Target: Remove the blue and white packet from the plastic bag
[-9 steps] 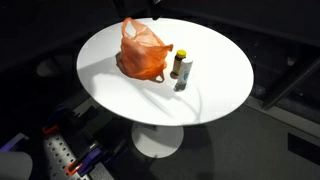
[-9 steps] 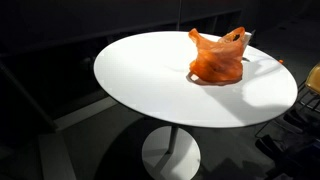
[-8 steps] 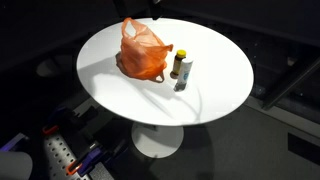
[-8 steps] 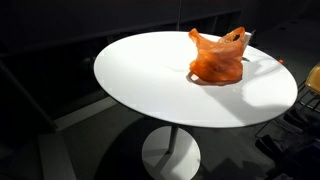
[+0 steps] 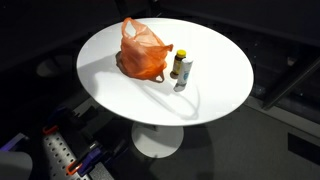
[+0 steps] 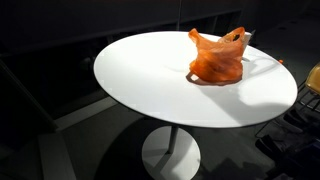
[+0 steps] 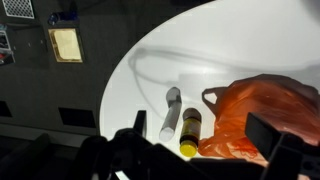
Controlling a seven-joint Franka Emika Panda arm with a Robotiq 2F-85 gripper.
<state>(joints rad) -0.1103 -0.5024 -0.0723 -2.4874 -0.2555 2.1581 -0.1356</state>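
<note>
Bag (image 5: 145, 55), orange, is sitting on table (image 5: 225, 90); bottle (image 5: 177, 63) and packet (image 5: 183, 80) are lying just beside bag. Gripper (image 7: 200, 130) is hovering above bag, jaws spread wide.

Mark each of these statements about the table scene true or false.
1. The orange plastic bag rests on the round white table. True.
2. The small yellow-capped bottle sits inside the bag. False: it is out on the table, right beside the bag.
3. The table stands on a single central pedestal. True.
4. The fingers are clamped on the bag. False: in the wrist view they are spread apart above the table and hold nothing.
5. The table top is square. False: it is round.
</note>
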